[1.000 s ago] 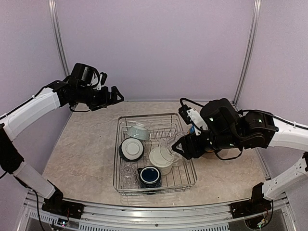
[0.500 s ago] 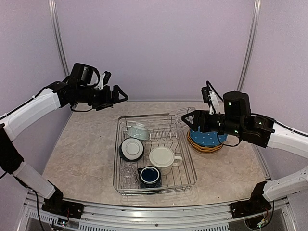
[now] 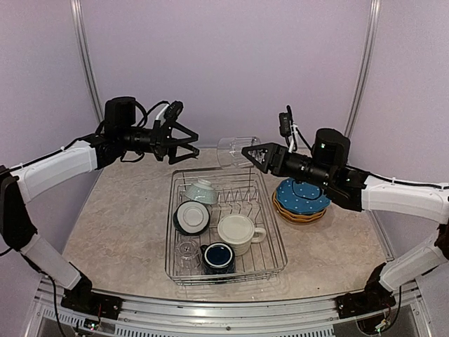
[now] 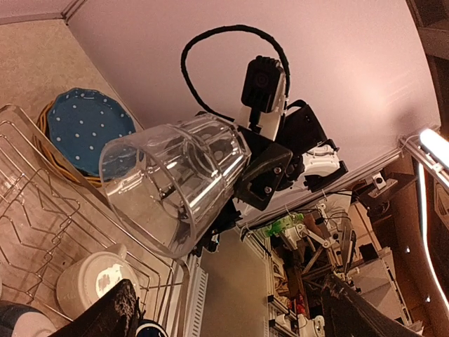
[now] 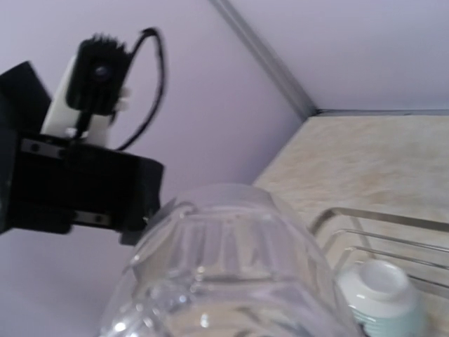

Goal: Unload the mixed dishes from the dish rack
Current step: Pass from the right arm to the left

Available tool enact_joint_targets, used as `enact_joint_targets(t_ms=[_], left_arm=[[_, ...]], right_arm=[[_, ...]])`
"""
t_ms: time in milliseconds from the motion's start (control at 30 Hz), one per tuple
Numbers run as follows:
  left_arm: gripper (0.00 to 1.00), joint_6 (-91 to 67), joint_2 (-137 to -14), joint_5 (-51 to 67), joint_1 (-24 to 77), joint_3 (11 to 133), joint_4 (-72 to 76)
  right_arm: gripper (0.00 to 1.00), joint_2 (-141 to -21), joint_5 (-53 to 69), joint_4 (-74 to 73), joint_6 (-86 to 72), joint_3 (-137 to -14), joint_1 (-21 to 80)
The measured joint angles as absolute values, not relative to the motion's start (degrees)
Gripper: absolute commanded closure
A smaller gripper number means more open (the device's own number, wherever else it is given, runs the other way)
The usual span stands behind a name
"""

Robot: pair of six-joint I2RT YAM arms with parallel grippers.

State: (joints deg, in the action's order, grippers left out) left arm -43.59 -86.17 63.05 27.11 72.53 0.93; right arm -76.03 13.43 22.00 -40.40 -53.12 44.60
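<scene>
My right gripper [image 3: 247, 152] is shut on the base of a clear glass [image 3: 237, 151], which it holds sideways in the air above the back edge of the dish rack [image 3: 275, 242]. The glass's mouth faces my left gripper [image 3: 186, 137]. That gripper is open a short way to the left, with nothing between its fingers. In the left wrist view the glass [image 4: 168, 184] hangs ahead of the dark fingertips [image 4: 112, 316]. It fills the lower middle of the right wrist view [image 5: 224, 274]. The rack holds a teal bowl [image 3: 201, 189], an upturned dark bowl [image 3: 191, 216], a cream mug [image 3: 236, 232], a navy mug [image 3: 219, 258] and a second glass [image 3: 187, 253].
A blue dotted plate [image 3: 302, 196] lies on top of a yellow plate on the table right of the rack. Upright prongs [image 3: 238, 193] line the rack's back half. Purple walls with metal posts [image 3: 85, 56] close in the back and sides.
My right arm lifted the glass out of the rack and carried it up and left. My left gripper swung right to face it and has begun to narrow a little.
</scene>
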Motion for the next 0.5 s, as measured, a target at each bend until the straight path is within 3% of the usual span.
enact_joint_targets(t_ms=[433, 500], left_arm=[[0.45, -53.32, -89.78, 69.28, 27.92, 71.48, 12.6], [0.54, -53.91, -89.78, 69.52, 27.9, 71.26, 13.13]], right_arm=[[1.0, -90.67, 21.26, 39.92, -45.08, -58.96, 45.65], [1.0, -92.62, 22.28, 42.52, -46.22, -59.94, 45.89]])
